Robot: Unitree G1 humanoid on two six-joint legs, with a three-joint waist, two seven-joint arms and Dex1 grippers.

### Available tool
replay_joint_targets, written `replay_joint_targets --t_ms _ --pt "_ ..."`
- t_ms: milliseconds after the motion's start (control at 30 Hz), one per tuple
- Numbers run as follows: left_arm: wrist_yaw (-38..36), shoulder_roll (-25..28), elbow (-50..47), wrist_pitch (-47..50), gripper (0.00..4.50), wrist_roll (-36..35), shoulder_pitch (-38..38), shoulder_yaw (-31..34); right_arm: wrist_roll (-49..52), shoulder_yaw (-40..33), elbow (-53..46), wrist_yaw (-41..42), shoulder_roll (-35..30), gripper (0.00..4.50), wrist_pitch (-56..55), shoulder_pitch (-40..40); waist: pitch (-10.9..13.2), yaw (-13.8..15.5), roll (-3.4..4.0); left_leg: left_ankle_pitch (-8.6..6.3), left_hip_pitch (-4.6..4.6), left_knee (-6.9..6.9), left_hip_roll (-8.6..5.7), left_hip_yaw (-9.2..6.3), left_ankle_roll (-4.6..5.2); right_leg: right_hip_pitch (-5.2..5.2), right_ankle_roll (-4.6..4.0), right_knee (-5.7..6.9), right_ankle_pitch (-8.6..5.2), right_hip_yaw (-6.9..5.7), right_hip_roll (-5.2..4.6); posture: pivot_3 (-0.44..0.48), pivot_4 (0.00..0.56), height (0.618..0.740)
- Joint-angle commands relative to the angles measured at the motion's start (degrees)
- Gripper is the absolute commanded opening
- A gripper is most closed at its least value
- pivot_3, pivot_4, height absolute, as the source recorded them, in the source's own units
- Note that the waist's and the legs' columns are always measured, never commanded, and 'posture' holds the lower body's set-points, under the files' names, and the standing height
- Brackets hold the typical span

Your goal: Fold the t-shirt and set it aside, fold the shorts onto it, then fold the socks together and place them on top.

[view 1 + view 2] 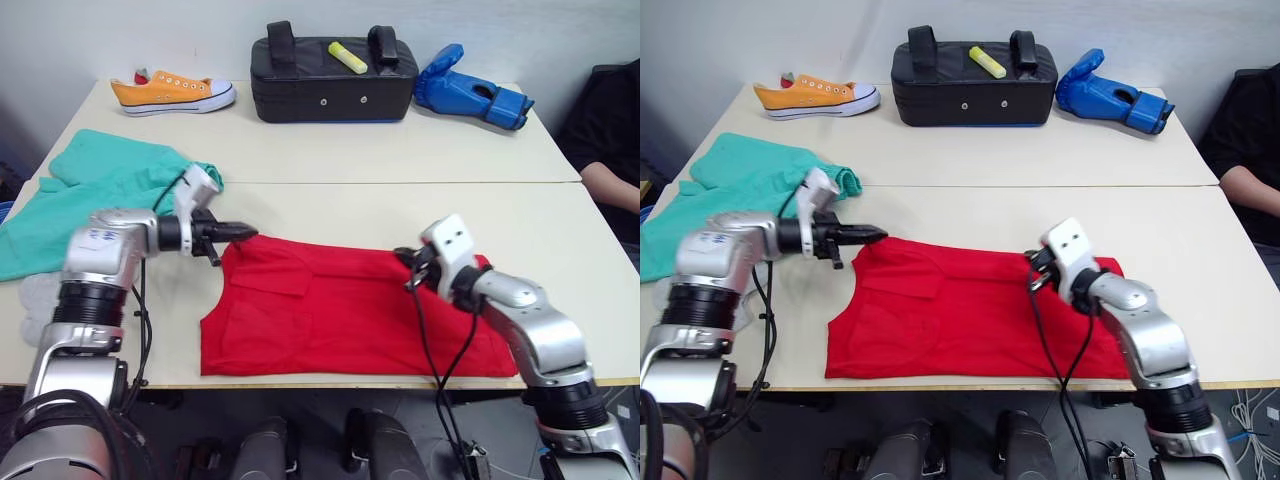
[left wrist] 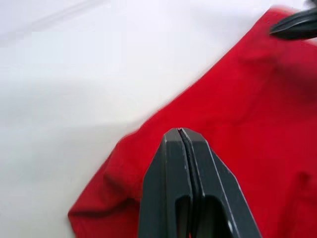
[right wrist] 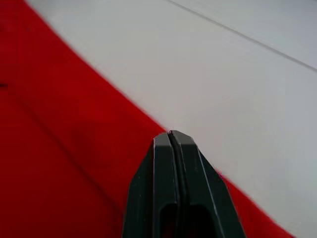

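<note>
Cream table point(image 1: 330, 210), red t-shirt point(image 1: 340, 315) flat, both closed grippers above its far edge.

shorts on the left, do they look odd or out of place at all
Somewhat. The shorts lie rumpled at the table's left edge, unlike the t-shirt, which is spread mostly flat in front. Not damaged, just bunched.

Red t-shirt point(image 1: 340, 305) flat, partly folded, near front counter point(image 1: 400, 160) edge. Teal shorts point(image 1: 95, 185) crumpled at left. Grey socks point(image 1: 35, 300) at left edge.
</note>
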Motion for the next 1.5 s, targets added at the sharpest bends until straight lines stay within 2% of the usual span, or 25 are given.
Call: replay_joint_targets --t_ms 33,267,467,667,767,867,933,1000,1100,1200,1300,1333,1433,1500 --pt "1.1 0.1 7.1 -7.3 0.0 5.0 -3.4 -1.8 0.7 6.0 -2.0 5.7 1.8 0.02 -2.8 -4.2 0.0 -0.6 -0.06 0.0 -0.01 0.0 0.02 0.0 0.0 -0.02 0.0 0.0 0.0 0.0 0.02 0.0 0.15 0.74" --pt "1.8 -1.9 18.9 -15.8 0.0 9.1 -6.9 -2.7 -3.6 14.0 14.2 8.2 10.9 0.02 -6.2 -14.7 0.0 -1.1 -0.11 0.0 -0.03 0.03 0.04 -0.02 0.0 -0.06 -0.01 0.05 0.0 -0.02 -0.03 0.0 0.15 0.74" --pt "5.7 -4.7 26.9 -22.7 0.0 10.0 -10.6 -0.5 -7.7 18.5 23.0 10.8 14.6 0.02 -8.1 -17.9 0.0 -1.1 -0.13 0.01 -0.06 0.04 0.04 -0.02 0.02 -0.07 -0.01 0.08 0.0 -0.04 -0.03 0.0 0.15 0.74" --pt "10.9 -5.9 32.0 -27.9 0.0 10.2 -13.9 2.8 -7.0 21.0 16.9 18.7 9.5 0.02 -4.0 -15.2 0.0 -1.1 -0.17 0.01 -0.1 0.05 0.0 -0.05 0.07 -0.07 0.03 0.04 0.02 -0.05 -0.07 0.0 0.15 0.74" --pt "7.6 -4.8 30.7 -28.4 0.0 9.0 -14.1 4.3 -6.6 18.1 11.8 18.4 6.7 0.02 -2.4 -14.2 0.0 -1.1 -0.18 0.0 -0.1 0.04 0.0 -0.04 0.07 -0.07 0.03 0.03 0.02 -0.06 -0.07 0.0 0.15 0.74" --pt "0.2 -2.8 23.0 -25.0 0.0 5.6 -13.0 6.1 -2.7 11.1 5.5 17.7 4.3 0.02 1.0 -14.1 0.0 -1.2 -0.26 -0.01 -0.16 0.04 0.0 -0.03 0.06 -0.13 0.03 0.03 0.02 -0.07 -0.07 0.0 0.15 0.74" --pt "-4.4 -1.3 15.7 -20.9 0.0 3.4 -11.0 6.4 -0.5 7.1 3.0 18.0 2.0 0.02 3.3 -14.1 0.0 -1.1 -0.26 0.01 -0.51 0.16 0.0 -0.02 0.05 -0.5 0.03 0.18 0.03 -0.03 -0.07 0.0 0.15 0.74" --pt "-9.7 0.9 5.6 -15.3 0.0 0.3 -7.3 5.8 0.3 3.5 2.9 20.9 -3.8 0.02 3.6 -14.3 0.0 -1.1 -0.26 0.01 -0.72 0.24 0.01 -0.04 0.05 -0.68 0.02 0.22 0.03 -0.06 -0.06 0.0 0.15 0.74" --pt "-15.2 4.4 -10.6 -8.1 0.0 -5.0 -0.6 5.5 -1.3 1.1 8.6 25.9 -13.3 0.02 -0.3 -15.5 0.1 -1.1 -0.24 0.0 -0.73 0.2 -0.01 -0.01 0.06 -0.65 0.03 0.1 0.03 -0.03 -0.05 0.0 0.15 0.74" --pt "-16.0 5.6 -19.7 -5.3 0.0 -7.3 3.4 5.6 -2.9 1.1 16.7 29.6 -18.7 0.02 -4.0 -18.3 0.1 -1.1 -0.25 0.01 -0.74 0.21 0.0 0.0 0.08 -0.65 0.05 0.06 0.04 -0.03 -0.04 0.0 0.15 0.74" --pt "-15.2 5.6 -23.7 -5.8 0.53 -6.6 5.1 4.4 -4.0 1.7 22.8 33.4 -21.5 0.0 -6.6 -20.3 0.1 -1.0 -0.23 0.05 -0.71 0.3 0.02 0.0 0.08 -0.66 0.04 0.02 0.03 -0.01 -0.05 0.0 0.15 0.74" --pt "-15.0 5.5 -23.1 -7.0 0.89 -5.7 4.9 3.8 -4.2 1.8 24.4 34.8 -22.2 0.0 -7.4 -20.6 0.1 -1.0 -0.23 0.09 -0.69 0.3 0.03 -0.01 0.05 -0.66 0.04 0.05 0.04 -0.01 -0.05 0.0 0.15 0.74" --pt "-13.1 5.0 -17.5 -12.4 1.83 -1.2 3.3 1.6 -6.3 2.8 29.3 36.9 -23.2 0.64 -10.7 -21.1 0.1 -1.0 -0.22 0.11 -0.64 0.29 0.03 0.0 0.04 -0.65 0.04 0.1 0.04 0.0 -0.06 0.0 0.15 0.74" --pt "-13.3 5.5 -13.8 -16.4 2.48 1.6 2.1 0.0 -8.4 3.6 33.7 36.7 -22.4 1.35 -13.2 -22.5 0.1 -1.0 -0.22 0.12 -0.65 0.29 0.03 0.03 0.06 -0.65 0.04 0.09 0.04 0.0 -0.06 0.0 0.15 0.74"
